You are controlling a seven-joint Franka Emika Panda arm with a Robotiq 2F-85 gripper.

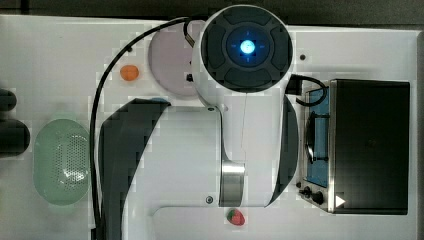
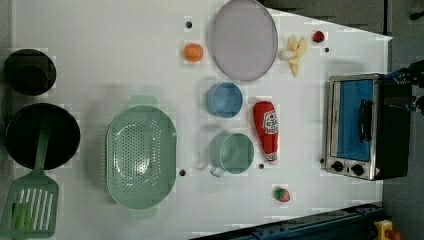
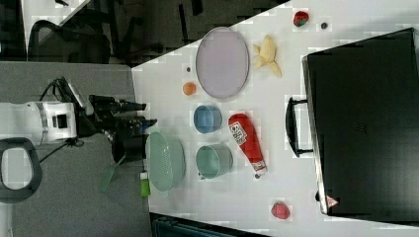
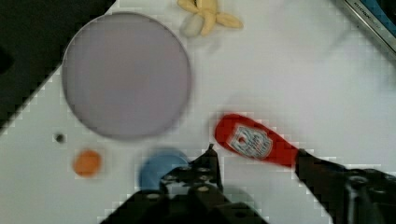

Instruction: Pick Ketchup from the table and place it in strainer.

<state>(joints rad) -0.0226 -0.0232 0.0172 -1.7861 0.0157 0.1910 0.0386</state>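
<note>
Your gripper (image 4: 254, 179) hangs above the table with its jaws spread wide and nothing between them. In the wrist view one dark finger (image 4: 205, 170) partly covers the blue bowl (image 4: 161, 168), and the other finger covers the cap end of the Ketchup (image 4: 254, 142), so you see the red body and label but not the white tip.

The Ketchup lies flat on the white table (image 2: 100, 60), under the tool, apart from both fingers. In the left view it sits whole (image 2: 266, 131), just beside the blue bowl (image 2: 224, 99) and the teal cup (image 2: 231, 153), touching neither as far as you can tell.

The strainer (image 2: 141, 156) stands well off from the tool, beyond the two bowls. In the right view it appears as a slanted oval, with its inside in view.

From the top view the arm's bulk (image 1: 245, 50) blocks the table's middle: you get the strainer (image 1: 61, 160), half the grey plate (image 1: 170, 62), the orange ball (image 1: 129, 72), a strawberry (image 1: 236, 217) and part of the toaster oven (image 1: 370, 145).
</note>
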